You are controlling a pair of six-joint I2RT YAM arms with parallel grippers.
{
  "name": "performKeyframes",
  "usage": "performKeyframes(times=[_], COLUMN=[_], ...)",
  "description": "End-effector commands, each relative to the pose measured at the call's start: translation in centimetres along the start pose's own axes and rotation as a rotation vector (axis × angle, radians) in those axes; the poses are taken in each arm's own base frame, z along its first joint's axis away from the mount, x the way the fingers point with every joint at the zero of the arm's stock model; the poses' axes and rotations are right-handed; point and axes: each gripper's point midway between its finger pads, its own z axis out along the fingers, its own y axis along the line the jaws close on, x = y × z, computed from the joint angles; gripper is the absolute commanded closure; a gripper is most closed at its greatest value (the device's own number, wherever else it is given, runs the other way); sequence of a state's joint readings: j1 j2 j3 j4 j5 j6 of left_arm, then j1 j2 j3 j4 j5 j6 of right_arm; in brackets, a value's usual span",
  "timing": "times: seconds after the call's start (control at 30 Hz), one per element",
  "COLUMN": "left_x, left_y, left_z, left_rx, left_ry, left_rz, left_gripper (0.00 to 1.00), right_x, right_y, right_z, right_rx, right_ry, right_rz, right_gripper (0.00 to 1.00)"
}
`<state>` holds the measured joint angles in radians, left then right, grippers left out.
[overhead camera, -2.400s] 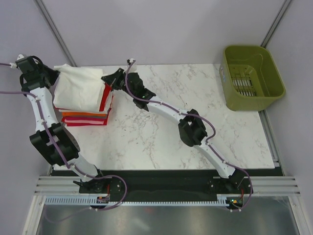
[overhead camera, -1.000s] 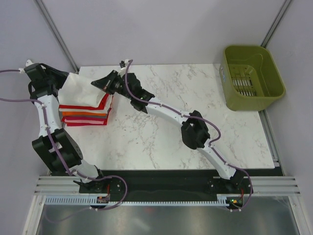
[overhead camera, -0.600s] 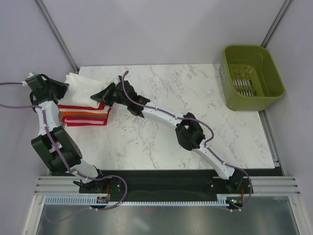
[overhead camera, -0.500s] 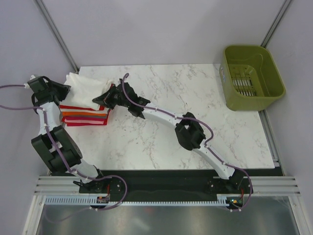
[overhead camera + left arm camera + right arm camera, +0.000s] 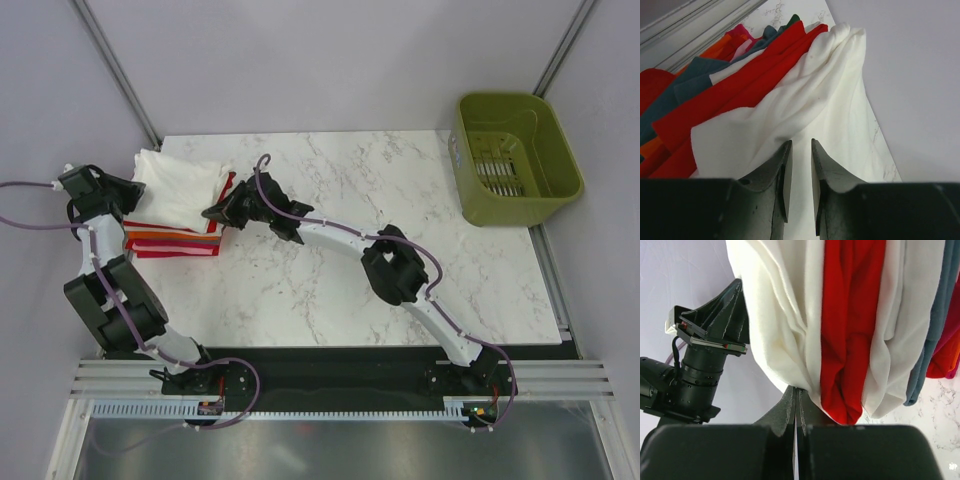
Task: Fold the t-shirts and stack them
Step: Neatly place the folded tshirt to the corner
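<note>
The stack [image 5: 170, 243] of folded shirts sits at the tabletop's [image 5: 330, 290] far left corner. The white shirt [image 5: 180, 185] lies on top, a bit rumpled and hanging past the red one below.

The left claw [image 5: 798, 142] is at the shirt's left edge, its jaws a narrow slit apart. I cannot tell whether any cloth is nipped between them. The right claw [image 5: 796, 390] is pressed together, its tip against the shirt's right-hand fold. With one claw at each side, I'd guess they are squaring the top shirt onto the pile.

The basket [image 5: 510, 212] stands off the far right corner, well apart from all this.

I can read no brand, label or print on anything.
</note>
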<state>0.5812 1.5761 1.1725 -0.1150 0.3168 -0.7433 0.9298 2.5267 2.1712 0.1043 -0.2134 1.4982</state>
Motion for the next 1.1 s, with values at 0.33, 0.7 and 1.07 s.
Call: performKeyframes(times=[0.33,0.7,1.07], left_x=[-4.6,-1.9,-1.2], left_y=[-6.3,-7.1,0.6], left_z=[-5.8,-1.8,1.6], left_rx=[0.131,0.253,0.045], left_ry=[-0.14,0.027,0.047], left_rz=[0.039,-0.078,-0.158], left_gripper=[0.68,0.71,0.73], right_x=[-5.2,-7.9,-8.0], right_y=[11.4,9.7,6.2], right_z=[-9.5,-17.0,-19.4], right_rx=[-0.212,-0.202,-0.166], right_ry=[-0.099,-0.175,-0.152], right_rz=[-0.279,-0.374,-0.34], right_gripper=[0.76,0.78,0.83])
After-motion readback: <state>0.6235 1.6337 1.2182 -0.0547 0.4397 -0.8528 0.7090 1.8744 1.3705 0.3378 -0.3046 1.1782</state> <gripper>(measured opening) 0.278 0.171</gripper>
